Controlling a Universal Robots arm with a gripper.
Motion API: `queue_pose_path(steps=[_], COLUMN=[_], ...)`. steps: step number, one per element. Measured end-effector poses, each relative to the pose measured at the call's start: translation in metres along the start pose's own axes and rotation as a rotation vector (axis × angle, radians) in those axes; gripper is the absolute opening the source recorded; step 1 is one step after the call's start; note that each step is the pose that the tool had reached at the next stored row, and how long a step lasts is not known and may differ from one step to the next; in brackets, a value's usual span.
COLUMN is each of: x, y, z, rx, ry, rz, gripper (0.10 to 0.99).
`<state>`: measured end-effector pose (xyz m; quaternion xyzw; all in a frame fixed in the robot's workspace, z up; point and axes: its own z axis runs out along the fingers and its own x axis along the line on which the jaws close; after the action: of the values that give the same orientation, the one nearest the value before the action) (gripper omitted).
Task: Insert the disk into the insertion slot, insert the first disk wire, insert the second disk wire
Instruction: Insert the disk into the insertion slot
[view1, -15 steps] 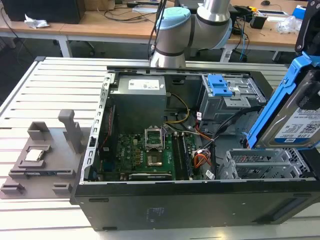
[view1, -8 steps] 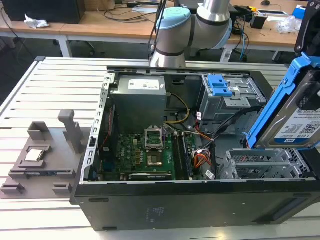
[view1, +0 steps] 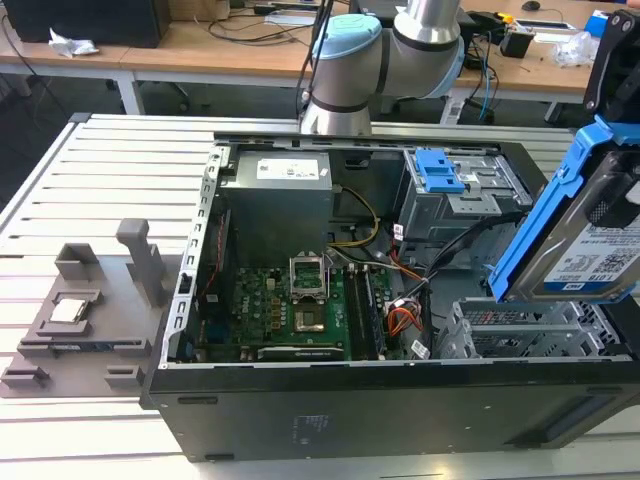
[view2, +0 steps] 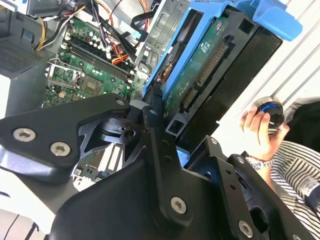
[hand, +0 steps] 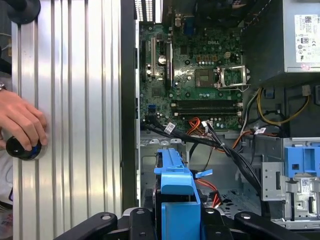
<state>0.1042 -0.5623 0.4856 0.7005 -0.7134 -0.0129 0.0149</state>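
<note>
The disk (view1: 585, 255), a silver drive with a white-and-blue label in a bright blue caddy, hangs tilted at the exterior view's right. My gripper (view1: 608, 200) is shut on it from above. In the second wrist view the disk (view2: 200, 75) shows its green circuit-board side, clamped by my gripper (view2: 160, 125). In the first wrist view the caddy's blue end (hand: 175, 182) sticks out of my gripper (hand: 176, 220). The insertion slot (view1: 520, 335), a silver perforated bay, lies just below the disk inside the open computer case (view1: 300, 420). Loose black and orange wires (view1: 405, 315) lie beside the slot.
A grey cage with a blue latch (view1: 440, 170) stands behind the slot, the motherboard (view1: 290, 310) at the case's middle. A grey fixture (view1: 75, 310) holding a chip sits at the exterior view's left. A person's hand (hand: 20, 122) rests on a round knob (hand: 22, 149) on the slatted table.
</note>
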Motion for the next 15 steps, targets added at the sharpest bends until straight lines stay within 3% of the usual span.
queue_pose_path(steps=[15], x=[-0.0001], y=[0.0006], z=[0.0155], rx=[0.000], ry=[0.0000], rz=[0.000], gripper=[0.365])
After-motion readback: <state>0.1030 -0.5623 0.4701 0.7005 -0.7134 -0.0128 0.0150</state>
